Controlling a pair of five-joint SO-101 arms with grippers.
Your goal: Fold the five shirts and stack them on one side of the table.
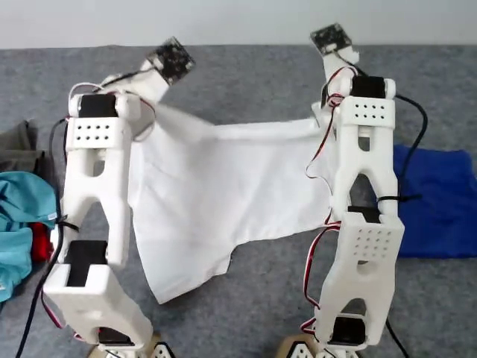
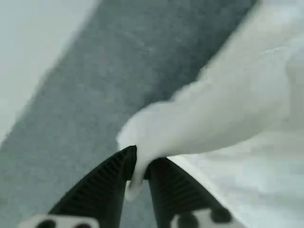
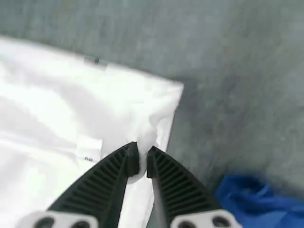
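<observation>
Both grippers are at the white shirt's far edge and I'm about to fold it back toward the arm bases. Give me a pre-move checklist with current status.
1. Left gripper shut on a corner of the white cloth shirt: ok.
2. Right gripper shut on the other far corner: ok.
3. Shirt lying square: not ok, its near edge runs slanted.
4. Blue cloth shirt apart from the white one: ok.
5. Teal cloth shirt apart too: ok.
6. Both fabric layers pinched: cannot tell.
</observation>
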